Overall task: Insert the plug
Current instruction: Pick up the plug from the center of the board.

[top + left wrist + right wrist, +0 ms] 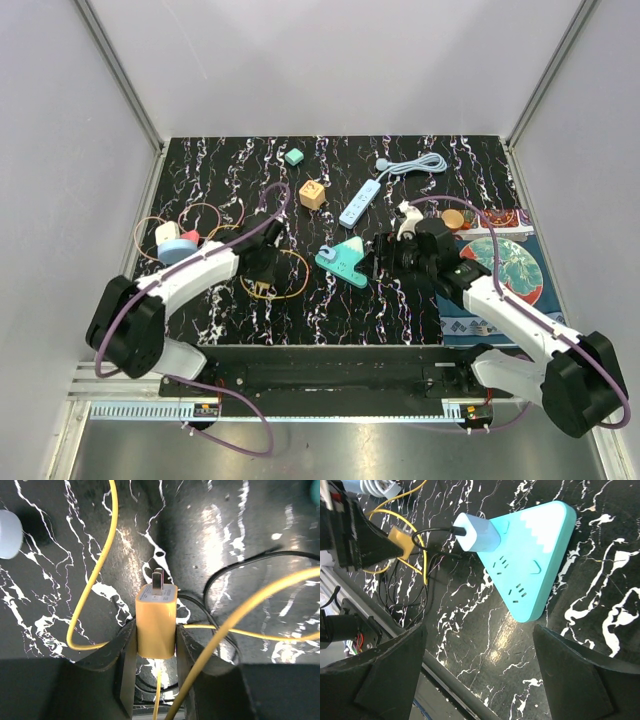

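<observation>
A yellow plug (156, 615) with two metal prongs sits low over the black marble table, its yellow cable (95, 580) looping around it. My left gripper (156, 632) is shut on it, both fingers pressed against its sides; the top view shows gripper and plug (262, 290) at the table's near left. A teal triangular power strip (535, 565) lies mid-table with a white adapter (476, 532) plugged into it. My right gripper (479, 630) stands open just right of the strip (343, 260), holding nothing.
A long blue-white power strip (359, 203) with its cord, a wooden cube (312, 194) and a small green block (294, 156) lie farther back. A patterned plate on a mat (505, 262) is at the right. Round white and blue items (178, 245) sit at the left.
</observation>
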Controlling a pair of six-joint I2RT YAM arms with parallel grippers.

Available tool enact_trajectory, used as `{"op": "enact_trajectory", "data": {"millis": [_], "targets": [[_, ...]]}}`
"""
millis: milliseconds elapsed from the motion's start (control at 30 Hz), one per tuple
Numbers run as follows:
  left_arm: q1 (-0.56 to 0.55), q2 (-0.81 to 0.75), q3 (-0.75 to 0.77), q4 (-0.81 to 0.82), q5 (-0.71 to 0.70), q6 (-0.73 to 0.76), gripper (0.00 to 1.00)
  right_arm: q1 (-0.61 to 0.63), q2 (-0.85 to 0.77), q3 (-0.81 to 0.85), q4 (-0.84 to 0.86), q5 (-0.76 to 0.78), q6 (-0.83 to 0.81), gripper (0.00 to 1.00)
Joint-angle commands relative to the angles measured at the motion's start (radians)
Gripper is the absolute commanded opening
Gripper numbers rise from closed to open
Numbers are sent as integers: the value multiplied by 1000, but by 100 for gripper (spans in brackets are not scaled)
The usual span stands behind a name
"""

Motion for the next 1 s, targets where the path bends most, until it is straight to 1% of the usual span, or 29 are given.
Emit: {"op": "enact_trajectory", "data": {"millis": [0, 33, 167, 233, 267, 333, 367, 433, 467, 500, 533, 567, 600, 667, 800, 967], "targets": [[2, -179, 37, 69, 44, -36, 19, 50, -35, 30, 43, 11, -30, 91], [4, -202, 38, 75, 53, -41, 15, 56, -38, 33, 43, 19, -30, 91], [2, -312, 47, 94, 142, -87, 11, 111, -67, 64, 45, 46, -30, 90], [4, -343, 34, 138, 165, -119, 9, 149, -91, 81, 52, 75, -27, 89], [4, -378, 9, 161, 220, -163, 7, 160, -99, 84, 59, 86, -25, 89], [4, -414, -31, 262, 263, -220, 7, 205, -117, 91, 85, 123, -18, 89], [4, -447, -75, 343, 300, -283, 7, 225, -121, 91, 95, 140, -13, 88], [4, -477, -123, 429, 326, -357, 6, 257, -125, 91, 140, 203, -11, 87], [4, -500, -173, 474, 347, -428, 6, 297, -122, 90, 152, 224, -17, 88], [4, -509, -195, 555, 352, -466, 6, 315, -116, 90, 177, 268, -22, 87], [4, -517, -218, 592, 358, -502, 6, 337, -110, 90, 187, 292, -27, 87], [4, -530, -257, 661, 364, -571, 6, 370, -102, 90, 198, 316, -33, 87], [2, -537, -276, 695, 366, -604, 6, 389, -90, 82, 235, 362, -33, 87], [2, -547, -320, 768, 367, -686, 6, 417, -78, 72, 279, 399, -44, 87], [-21, -551, -362, 857, 364, -783, 6, 493, -6, 65, 367, 489, -74, 87], [-39, -560, -423, 972, 338, -886, 6, 547, 68, 61, 445, 563, -93, 87]]}}
